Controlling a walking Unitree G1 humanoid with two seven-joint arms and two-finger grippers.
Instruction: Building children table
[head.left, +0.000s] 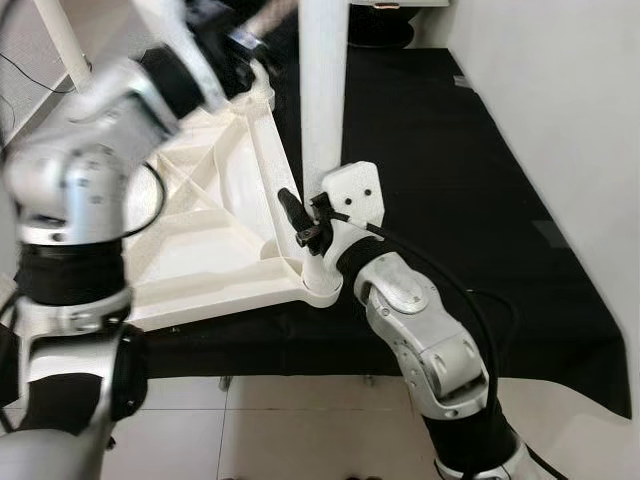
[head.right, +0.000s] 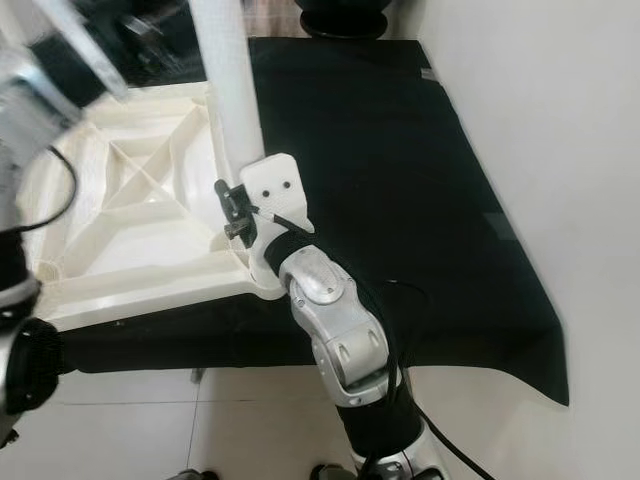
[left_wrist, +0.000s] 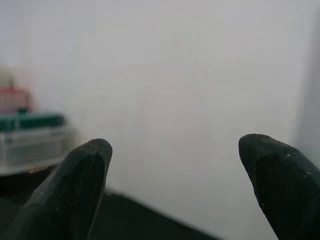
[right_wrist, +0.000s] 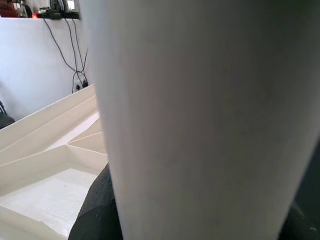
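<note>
White ribbed plastic tabletop (head.left: 215, 215) lies upside down on black cloth (head.right: 400, 190); right gripper (head.left: 318, 262) seemingly clamps the white round leg (head.left: 323, 90), left gripper (left_wrist: 175, 165) spread wide.

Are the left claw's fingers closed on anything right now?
No, the left claw is open; its two black fingers stand apart with only a blurred wall between them.

Both eye views look steeply down from the head onto the upturned white tabletop (head.left: 215, 230) on the black cloth (head.left: 450, 180), sharing the upright leg (head.left: 322, 90) near 12 o'clock. The right wrist camera sits almost against that leg (right_wrist: 200, 120), with the tabletop's ribs at 8 o'clock. The left wrist camera faces a blurred pale wall (left_wrist: 180, 90) between its fingertips (left_wrist: 82, 170), which stand apart.
</note>
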